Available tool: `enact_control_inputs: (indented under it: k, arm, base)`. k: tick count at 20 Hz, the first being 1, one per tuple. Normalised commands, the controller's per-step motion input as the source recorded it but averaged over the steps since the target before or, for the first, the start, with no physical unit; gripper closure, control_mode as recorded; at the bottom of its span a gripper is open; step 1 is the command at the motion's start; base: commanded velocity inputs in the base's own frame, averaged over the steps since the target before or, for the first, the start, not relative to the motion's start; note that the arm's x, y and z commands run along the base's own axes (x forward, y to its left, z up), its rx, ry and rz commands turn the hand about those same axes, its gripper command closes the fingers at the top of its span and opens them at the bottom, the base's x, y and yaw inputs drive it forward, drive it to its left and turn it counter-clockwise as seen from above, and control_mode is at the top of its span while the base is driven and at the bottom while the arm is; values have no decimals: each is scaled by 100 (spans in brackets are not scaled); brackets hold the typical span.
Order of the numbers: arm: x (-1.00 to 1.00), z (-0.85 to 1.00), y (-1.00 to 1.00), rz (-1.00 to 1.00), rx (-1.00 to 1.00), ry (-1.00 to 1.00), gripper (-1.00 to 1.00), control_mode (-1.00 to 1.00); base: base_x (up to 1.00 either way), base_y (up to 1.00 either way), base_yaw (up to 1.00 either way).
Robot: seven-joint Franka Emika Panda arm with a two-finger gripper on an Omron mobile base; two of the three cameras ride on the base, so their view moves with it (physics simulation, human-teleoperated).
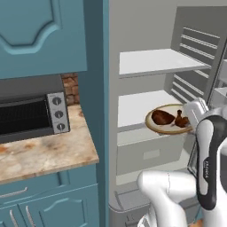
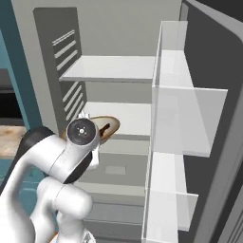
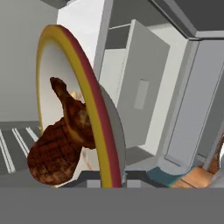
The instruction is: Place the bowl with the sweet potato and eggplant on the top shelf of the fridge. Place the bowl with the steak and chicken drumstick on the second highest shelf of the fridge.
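Observation:
A tan bowl (image 1: 156,127) with a yellow and red rim (image 3: 93,101) holds the steak (image 1: 162,117) and the chicken drumstick (image 1: 180,119). My gripper (image 1: 191,120) is shut on the bowl's right rim. The bowl hangs at the front right edge of the second highest shelf (image 1: 137,107), level with it and partly over it. The top shelf (image 1: 155,61) above is bare. In the hand view the steak (image 3: 52,153) and the drumstick (image 3: 72,109) lie against the bowl's inside, with my gripper (image 3: 107,178) at its rim. The sweet potato is out of view.
The fridge (image 1: 133,26) stands open, with a grey drawer (image 1: 150,153) under the second shelf. Its door with clear racks (image 2: 182,118) stands close on the right. A black oven (image 1: 31,113) sits on the marble counter (image 1: 48,153) to the left, with blue cabinets around it.

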Motion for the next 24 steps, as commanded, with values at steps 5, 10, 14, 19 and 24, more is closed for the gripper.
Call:
enact_control_inputs:
  k: [5,10,14,19,24]
  arm:
    - [100,-2,-46,-5,0,-1,100,-100]
    - [100,-11,-9,-10,0,0,100,-100]
    - [100,-51,0,-5,4,0,100,-100]
    - [99,-47,1,-2,8,0,100,-100]
    - [100,-17,1,-5,6,2,100,-100]
  base:
    - [0,0,0]
    - [0,0,0]
    - [0,0,0]
    - [0,0,0]
    - [0,0,0]
